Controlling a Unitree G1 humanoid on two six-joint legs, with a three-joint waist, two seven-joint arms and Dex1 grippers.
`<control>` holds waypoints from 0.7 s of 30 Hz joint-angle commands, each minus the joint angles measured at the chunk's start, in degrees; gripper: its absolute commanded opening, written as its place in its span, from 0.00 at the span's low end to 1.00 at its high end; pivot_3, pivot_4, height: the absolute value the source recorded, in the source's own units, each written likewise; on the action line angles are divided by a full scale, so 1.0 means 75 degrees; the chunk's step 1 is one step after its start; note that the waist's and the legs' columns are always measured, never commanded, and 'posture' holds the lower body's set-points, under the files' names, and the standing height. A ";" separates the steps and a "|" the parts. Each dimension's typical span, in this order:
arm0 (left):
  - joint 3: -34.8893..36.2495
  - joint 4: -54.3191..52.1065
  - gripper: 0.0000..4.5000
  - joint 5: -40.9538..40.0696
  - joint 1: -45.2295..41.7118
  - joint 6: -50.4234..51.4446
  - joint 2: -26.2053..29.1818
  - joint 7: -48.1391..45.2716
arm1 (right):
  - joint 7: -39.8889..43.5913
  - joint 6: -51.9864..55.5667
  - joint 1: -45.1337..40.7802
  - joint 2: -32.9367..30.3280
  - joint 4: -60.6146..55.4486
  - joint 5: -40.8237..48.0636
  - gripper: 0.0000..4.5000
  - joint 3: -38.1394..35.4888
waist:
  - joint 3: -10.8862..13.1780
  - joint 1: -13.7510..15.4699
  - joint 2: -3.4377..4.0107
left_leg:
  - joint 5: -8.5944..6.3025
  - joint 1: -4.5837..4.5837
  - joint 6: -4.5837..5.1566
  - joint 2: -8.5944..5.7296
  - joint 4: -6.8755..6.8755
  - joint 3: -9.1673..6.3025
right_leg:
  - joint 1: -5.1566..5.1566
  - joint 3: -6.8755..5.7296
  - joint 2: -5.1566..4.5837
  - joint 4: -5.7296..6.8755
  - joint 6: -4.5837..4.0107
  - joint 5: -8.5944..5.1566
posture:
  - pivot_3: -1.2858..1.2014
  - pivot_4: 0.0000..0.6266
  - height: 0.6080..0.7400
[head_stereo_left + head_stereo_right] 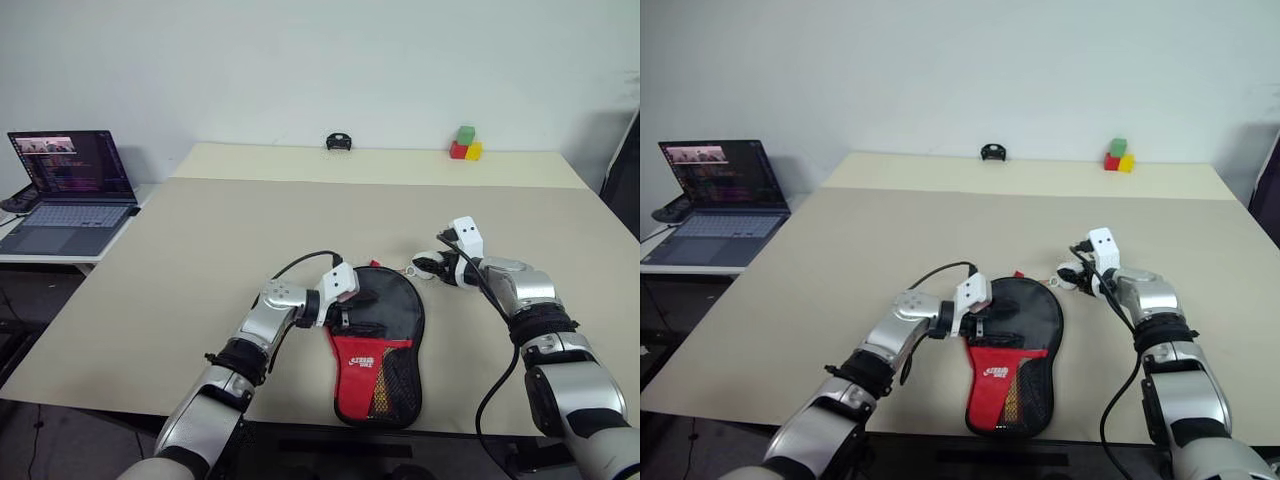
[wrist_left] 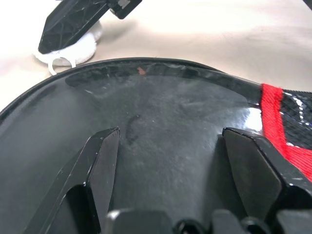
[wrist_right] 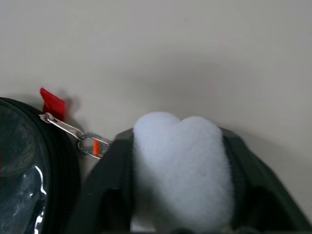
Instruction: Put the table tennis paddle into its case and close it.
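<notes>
The case (image 1: 385,310) lies flat near the table's front edge, its round black part away from me and its red lower part with the mesh pocket (image 1: 395,385) toward me. My left gripper (image 2: 168,134) is open, its fingers spread just above the black fabric at the case's left side. My right gripper (image 1: 428,266) is at the case's top right, shut on the white pom-pom (image 3: 180,165). A short chain (image 3: 73,134) runs from the pom-pom to the zip beside a red tab (image 3: 52,103). The table tennis paddle is hidden.
An open laptop (image 1: 70,190) stands on a side table to the left. Red, green and yellow blocks (image 1: 465,143) and a small black object (image 1: 339,141) sit along the far edge of the beige table (image 1: 200,260).
</notes>
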 commanded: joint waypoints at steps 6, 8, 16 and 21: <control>-0.0423 0.1043 0.81 0.0617 0.0158 -0.0152 -0.0267 0.0146 | -0.0033 0.0346 0.0340 -0.0008 -0.0788 0.0063 0.11 -0.0144 | -0.0033 0.0038 0.0016 | -0.0001 0.0017 0.0001 -0.0001 0.0000 -0.0001 | 0.0019 0.0000 0.0000 0.0000 0.0000 0.0000 | 0.52 0.24 1.00; -0.0447 0.1243 0.81 0.0694 0.0133 -0.0228 -0.0313 0.0207 | -0.0064 0.0445 0.0430 -0.0014 -0.0946 0.0058 0.10 -0.0146 | -0.0040 0.0055 0.0022 | -0.0001 0.0025 0.0002 -0.0003 -0.0001 -0.0001 | 0.0028 -0.0001 0.0000 -0.0002 0.0000 0.0000 | 0.52 0.24 1.00; -0.0671 0.1889 0.81 0.1032 0.0100 -0.0507 -0.0299 0.0004 | -0.0064 0.1298 0.1172 -0.0447 -0.2439 0.0185 0.10 -0.0291 | -0.0110 0.0072 0.0045 | -0.0002 0.0032 0.0003 -0.0006 -0.0002 -0.0004 | 0.0038 -0.0002 0.0000 -0.0004 0.0001 0.0000 | 0.52 0.24 1.00; -0.0761 0.2241 0.81 0.1168 0.0103 -0.0757 -0.0308 0.0099 | -0.0104 0.1991 0.1783 -0.0916 -0.3650 0.0424 0.10 -0.0508 | -0.0127 0.0077 0.0051 | -0.0003 0.0063 0.0005 -0.0008 -0.0008 -0.0007 | 0.0078 -0.0005 0.0000 -0.0014 0.0002 -0.0001 | 0.52 0.24 1.00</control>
